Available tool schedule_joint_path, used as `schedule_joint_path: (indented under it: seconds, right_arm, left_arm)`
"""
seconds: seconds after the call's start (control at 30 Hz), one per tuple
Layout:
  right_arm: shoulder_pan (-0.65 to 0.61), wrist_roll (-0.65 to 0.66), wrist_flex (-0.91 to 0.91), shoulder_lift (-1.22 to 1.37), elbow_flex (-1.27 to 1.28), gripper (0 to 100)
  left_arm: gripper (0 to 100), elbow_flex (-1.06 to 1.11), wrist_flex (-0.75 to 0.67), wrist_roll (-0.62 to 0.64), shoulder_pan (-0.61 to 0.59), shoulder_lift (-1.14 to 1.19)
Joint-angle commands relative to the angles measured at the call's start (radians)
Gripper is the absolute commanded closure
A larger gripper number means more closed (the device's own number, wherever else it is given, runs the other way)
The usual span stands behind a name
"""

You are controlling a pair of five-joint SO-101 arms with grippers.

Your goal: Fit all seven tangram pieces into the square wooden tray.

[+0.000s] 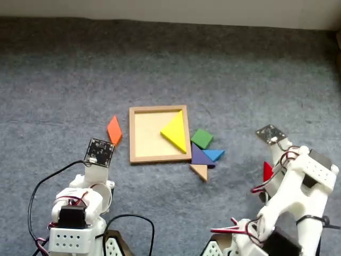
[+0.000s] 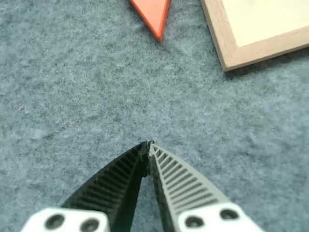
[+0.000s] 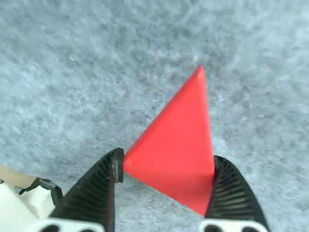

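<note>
My right gripper (image 3: 166,157) holds the red triangle (image 3: 181,140) between its jaws. The left gripper (image 2: 147,144) has its jaws closed and empty. Next, I think, I must carry the piece into the wooden tray (image 1: 158,159).

Grey carpet (image 1: 160,64) lies open toward its far edge. A cluster of coloured wooden pieces (image 1: 202,154), seemingly four, crowds the square wooden tray (image 1: 132,136) at its right rim; an orange parallelogram (image 1: 114,130) flanks its left.

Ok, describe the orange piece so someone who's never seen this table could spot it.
Find the square wooden tray mid-table. Just outside its edge on the left arm's side lies the orange piece. It is the only orange one, a slanted four-sided shape lying alone, apart from the cluster at the tray's opposite edge.
</note>
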Motion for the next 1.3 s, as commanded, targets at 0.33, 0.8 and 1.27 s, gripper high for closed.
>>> schedule_joint_path:
  seconds: [0.33, 0.8, 1.27]
  right_arm:
    - [-0.390, -0.417, 0.085, -0.303, -0.013, 90.0]
    - [-0.969, -1.076, 0.039, -0.303, -0.021, 89.9]
    - [-1.066, -1.398, 0.013, 0.091, -0.415, 89.9]
  left_arm:
    - [97, 0.021, 0.003, 0.009, -0.008, -0.015]
    - [97, 0.021, 0.003, 0.009, -0.008, -0.015]
    - [97, 0.021, 0.003, 0.009, -0.008, -0.015]
